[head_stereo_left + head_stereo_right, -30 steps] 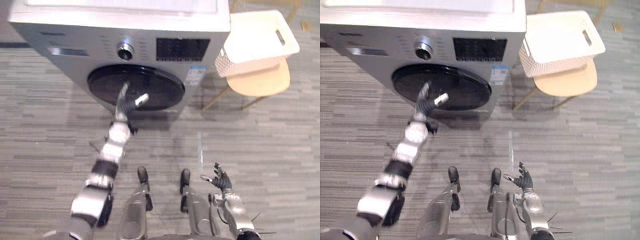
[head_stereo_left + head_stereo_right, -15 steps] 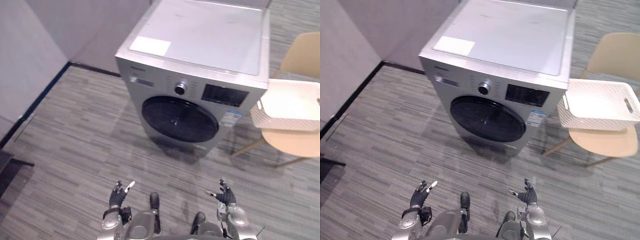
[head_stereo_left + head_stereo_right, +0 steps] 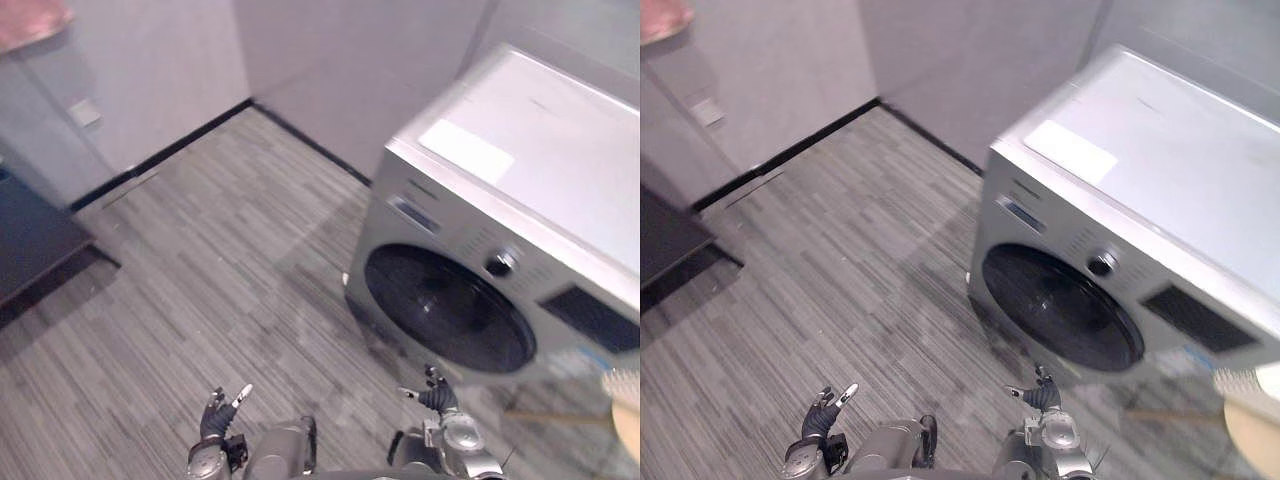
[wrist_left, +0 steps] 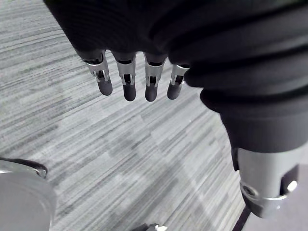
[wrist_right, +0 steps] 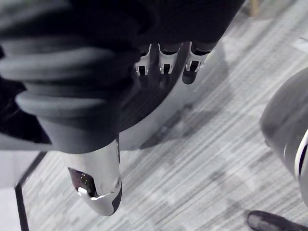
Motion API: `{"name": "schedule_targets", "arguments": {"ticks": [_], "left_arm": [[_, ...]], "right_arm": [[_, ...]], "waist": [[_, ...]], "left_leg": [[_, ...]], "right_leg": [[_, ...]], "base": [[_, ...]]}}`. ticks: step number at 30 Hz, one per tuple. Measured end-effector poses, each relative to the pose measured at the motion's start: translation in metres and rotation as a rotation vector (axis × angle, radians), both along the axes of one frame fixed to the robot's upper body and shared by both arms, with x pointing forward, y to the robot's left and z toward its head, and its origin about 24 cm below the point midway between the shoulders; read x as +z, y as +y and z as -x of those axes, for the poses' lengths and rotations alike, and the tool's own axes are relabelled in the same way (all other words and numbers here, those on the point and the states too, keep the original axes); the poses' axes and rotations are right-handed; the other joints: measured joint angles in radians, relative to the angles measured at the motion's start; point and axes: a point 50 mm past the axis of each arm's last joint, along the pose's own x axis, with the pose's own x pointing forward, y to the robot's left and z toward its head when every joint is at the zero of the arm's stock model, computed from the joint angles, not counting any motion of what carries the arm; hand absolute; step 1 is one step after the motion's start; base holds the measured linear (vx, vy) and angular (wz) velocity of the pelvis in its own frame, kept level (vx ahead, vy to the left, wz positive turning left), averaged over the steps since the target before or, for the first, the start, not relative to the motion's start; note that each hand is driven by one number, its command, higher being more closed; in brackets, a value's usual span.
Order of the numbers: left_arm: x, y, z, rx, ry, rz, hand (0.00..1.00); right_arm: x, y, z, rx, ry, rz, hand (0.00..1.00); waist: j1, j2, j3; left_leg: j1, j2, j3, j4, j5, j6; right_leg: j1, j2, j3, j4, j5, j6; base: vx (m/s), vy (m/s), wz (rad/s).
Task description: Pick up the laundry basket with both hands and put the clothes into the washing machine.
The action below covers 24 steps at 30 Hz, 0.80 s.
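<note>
The silver washing machine (image 3: 520, 230) stands at the right, its dark round door (image 3: 450, 310) shut. A corner of the white laundry basket (image 3: 1240, 383) shows at the far right edge, resting on a tan chair seat (image 3: 1255, 440). My left hand (image 3: 215, 412) hangs low at the bottom left over the floor, open and holding nothing. My right hand (image 3: 437, 400) is low in front of the washer's door, also open with nothing in it. The left hand's fingers (image 4: 127, 82) hang straight over grey floor. The right hand's fingers (image 5: 163, 60) are relaxed too.
Grey striped carpet (image 3: 230, 270) spreads to the left of the washer. Grey walls with a dark baseboard (image 3: 180, 145) close off the back. A dark low piece of furniture (image 3: 30, 250) stands at the far left.
The camera has pulled back and swung left, so the basket has slid to the right edge. My left arm has drawn back from the washer's door and now hangs low.
</note>
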Motion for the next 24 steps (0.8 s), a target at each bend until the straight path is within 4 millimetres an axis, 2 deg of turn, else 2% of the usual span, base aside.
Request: {"name": "schedule_targets", "arguments": {"ticks": [2,3,4,5,6,7,8,9,10,11,12,13,14,15,16,17,18,19,20,22,24], "left_arm": [[0.003,-0.008,-0.012,-0.036,-0.029,0.012,0.0],[0.005,-0.012,-0.018,-0.049,-0.045,0.018,0.0],[0.006,-0.015,-0.021,-0.065,-0.059,0.018,0.0],[0.006,-0.016,-0.022,-0.072,-0.065,0.017,0.0],[0.004,-0.014,-0.016,-0.073,-0.051,0.011,0.0],[0.001,-0.019,-0.014,-0.072,-0.036,0.027,0.0],[0.0,-0.021,-0.011,-0.064,-0.027,0.037,0.0],[-0.002,-0.021,-0.009,-0.036,-0.017,0.047,0.0],[-0.002,-0.019,-0.01,-0.022,-0.018,0.05,0.0],[-0.002,-0.018,-0.009,-0.008,-0.018,0.049,0.0],[-0.002,-0.015,-0.01,-0.009,-0.022,0.042,0.0],[0.0,-0.013,-0.014,-0.022,-0.033,0.034,0.0],[0.003,-0.012,-0.02,-0.027,-0.05,0.03,0.0],[0.004,-0.013,-0.023,-0.03,-0.056,0.031,0.0],[0.006,-0.016,-0.031,-0.046,-0.074,0.031,0.0],[0.007,-0.016,-0.033,-0.049,-0.078,0.03,0.0],[0.008,-0.016,-0.036,-0.053,-0.084,0.029,0.0],[0.009,-0.017,-0.037,-0.066,-0.085,0.026,0.0],[0.009,-0.016,-0.039,-0.079,-0.084,0.016,0.0],[0.01,-0.012,-0.04,-0.115,-0.082,-0.014,0.0],[0.009,-0.011,-0.037,-0.12,-0.069,-0.019,0.0]], "right_arm": [[0.004,-0.003,-0.007,0.003,-0.02,0.011,0.0],[0.005,-0.005,-0.008,0.004,-0.022,0.019,0.0],[0.005,-0.006,-0.009,0.004,-0.027,0.024,0.0],[0.006,-0.006,-0.01,0.006,-0.028,0.025,0.0],[0.004,-0.005,-0.006,0.017,-0.016,0.027,0.0],[0.005,-0.009,-0.008,0.026,-0.017,0.041,0.0],[0.008,-0.008,-0.013,0.036,-0.031,0.046,0.0],[0.012,-0.005,-0.022,0.052,-0.051,0.044,0.0],[0.011,-0.002,-0.021,0.072,-0.047,0.035,0.0],[0.009,0.007,-0.02,0.098,-0.036,0.017,0.0],[0.008,0.016,-0.02,0.099,-0.035,-0.007,0.0],[0.006,0.021,-0.018,0.091,-0.03,-0.026,0.0],[0.005,0.018,-0.016,0.067,-0.028,-0.029,0.0],[0.006,0.016,-0.016,0.053,-0.03,-0.028,0.0],[0.006,0.01,-0.016,0.022,-0.033,-0.023,0.0],[0.006,0.005,-0.016,0.009,-0.033,-0.017,0.0],[0.006,0.0,-0.014,-0.004,-0.03,-0.008,0.0],[0.006,-0.008,-0.011,-0.023,-0.025,0.004,0.0],[0.003,-0.012,-0.005,-0.047,-0.008,0.008,0.0],[0.003,-0.009,-0.005,-0.055,-0.011,0.004,0.0],[0.004,-0.005,-0.009,-0.047,-0.023,-0.004,0.0]], "waist": [[-0.008,0.004,0.009],[-0.01,0.005,0.02],[-0.013,0.001,0.021],[-0.015,-0.007,0.023],[-0.028,-0.016,0.018],[-0.026,0.01,0.018],[-0.016,0.022,0.017],[-0.002,0.032,0.023],[0.003,0.038,0.027],[0.015,0.039,0.038],[0.031,0.034,0.049],[0.028,0.025,0.051],[0.024,0.011,0.058],[0.024,0.011,0.059],[0.022,0.013,0.058],[0.02,0.014,0.057],[0.013,0.017,0.056],[-0.005,0.033,0.05],[-0.003,0.018,0.05],[0.005,-0.011,0.049],[0.006,-0.016,0.048]], "left_leg": [[0.062,-0.005,-0.121,-0.047,-0.001,-0.004],[0.087,-0.004,-0.156,-0.055,-0.005,-0.011],[0.112,-0.004,-0.185,-0.068,-0.02,-0.038],[0.131,-0.004,-0.198,-0.076,-0.028,-0.049],[0.141,-0.005,-0.243,-0.066,-0.049,-0.084],[0.14,0.012,-0.26,-0.038,-0.055,-0.096],[0.101,0.035,-0.252,0.028,-0.043,-0.119],[0.0,0.063,-0.169,0.227,0.009,-0.202],[-0.04,0.083,-0.117,0.323,0.049,-0.223],[-0.088,0.134,-0.043,0.436,0.098,-0.214],[-0.107,0.181,0.045,0.51,0.079,-0.187],[-0.13,0.206,0.121,0.519,0.061,-0.158],[-0.147,0.209,0.189,0.441,0.046,-0.162],[-0.156,0.209,0.213,0.394,0.046,-0.162],[-0.174,0.22,0.273,0.229,0.051,-0.165],[-0.174,0.225,0.296,0.156,0.061,-0.169],[-0.174,0.228,0.322,0.041,0.101,-0.176],[-0.165,0.24,0.346,-0.09,0.265,-0.165],[-0.146,0.216,0.342,-0.122,0.271,-0.127],[-0.127,0.168,0.331,-0.145,0.276,-0.125],[-0.101,0.129,0.337,-0.148,0.271,-0.12]], "right_leg": [[-0.08,0.087,0.092,-0.239,0.025,0.024],[-0.089,0.109,0.135,-0.351,0.059,0.032],[-0.095,0.121,0.172,-0.469,0.122,0.031],[-0.095,0.121,0.191,-0.516,0.172,0.028],[-0.082,0.119,0.211,-0.531,0.335,0.023],[-0.084,0.132,0.175,-0.497,0.328,0.003],[-0.074,0.137,0.155,-0.499,0.306,-0.022],[-0.037,0.166,0.124,-0.532,0.285,-0.051],[-0.008,0.183,0.113,-0.552,0.279,-0.06],[0.05,0.204,0.105,-0.581,0.27,-0.077],[0.11,0.217,0.093,-0.611,0.26,-0.091],[0.168,0.213,0.067,-0.649,0.257,-0.096],[0.215,0.197,0.039,-0.69,0.257,-0.096],[0.228,0.19,0.024,-0.702,0.257,-0.096],[0.251,0.178,-0.022,-0.729,0.257,-0.094],[0.26,0.175,-0.042,-0.737,0.253,-0.088],[0.272,0.169,-0.07,-0.736,0.241,-0.069],[0.298,0.173,-0.115,-0.73,0.215,-0.038],[0.314,0.156,-0.131,-0.719,0.194,-0.02],[0.327,0.113,-0.14,-0.694,0.173,0.006],[0.341,0.069,-0.135,-0.645,0.141,0.03]], "base": [[0.48,-0.184,1.71],[0.43,-0.229,1.75],[0.35,-0.21,1.39],[0.36,-0.26,1.62],[0.47,-0.333,1.35],[0.47,-0.331,1.2],[0.55,-0.348,0.56],[0.43,-0.279,0.3],[0.5,-0.313,0.17],[0.31,-0.182,0.03],[0.36,-0.183,0.19],[0.38,-0.142,0.42],[0.3,-0.112,0.57],[0.3,-0.053,0.71],[0.18,0.011,0.62],[0.22,0.028,0.8],[0.24,0.12,0.93],[0.3,0.196,1.11],[0.31,0.218,0.94],[0.19,0.164,0.65],[0.12,0.114,0.36]]}}
